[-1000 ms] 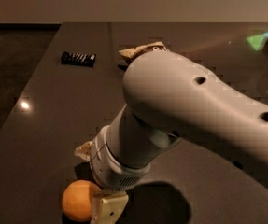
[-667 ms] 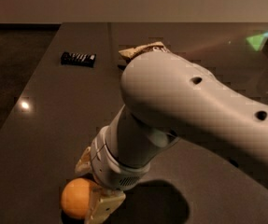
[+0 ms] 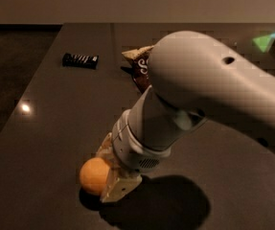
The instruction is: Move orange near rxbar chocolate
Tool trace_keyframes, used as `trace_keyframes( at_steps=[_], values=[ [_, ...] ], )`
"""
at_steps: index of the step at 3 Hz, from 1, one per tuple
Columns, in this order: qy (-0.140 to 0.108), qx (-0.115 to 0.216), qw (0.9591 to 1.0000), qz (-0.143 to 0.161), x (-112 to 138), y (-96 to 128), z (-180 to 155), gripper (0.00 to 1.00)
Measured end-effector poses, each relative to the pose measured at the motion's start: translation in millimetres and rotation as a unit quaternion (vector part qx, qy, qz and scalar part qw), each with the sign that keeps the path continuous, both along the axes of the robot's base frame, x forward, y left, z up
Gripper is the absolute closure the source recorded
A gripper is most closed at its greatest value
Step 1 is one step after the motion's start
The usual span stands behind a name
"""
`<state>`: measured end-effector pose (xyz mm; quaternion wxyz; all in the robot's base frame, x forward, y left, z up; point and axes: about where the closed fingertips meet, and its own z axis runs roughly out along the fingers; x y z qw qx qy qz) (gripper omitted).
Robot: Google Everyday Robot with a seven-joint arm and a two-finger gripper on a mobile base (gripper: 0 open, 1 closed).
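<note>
Fingers (image 3: 121, 188), low at the front, clamp the orange (image 3: 93, 175); rxbar chocolate (image 3: 80, 60) lies left-right, well apart.

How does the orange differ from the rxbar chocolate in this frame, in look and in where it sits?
The orange is round and bright; the rxbar chocolate is flat, black and rectangular. The orange is near the front edge, with the tool at it; the rxbar chocolate lies far back, apart from the tool. Both show against the same dark table.
</note>
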<state>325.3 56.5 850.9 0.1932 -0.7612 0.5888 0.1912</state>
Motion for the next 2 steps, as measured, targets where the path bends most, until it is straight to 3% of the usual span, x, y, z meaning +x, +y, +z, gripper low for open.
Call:
trace_keyframes(
  at_steps=[1,2],
  values=[
    [-0.009,-0.001,0.9978,-0.066,40.1,-35.2,12.2,1.00],
    [-0.020,0.003,0.9899,-0.140,75.9,-78.1,22.2,1.00]
  ],
)
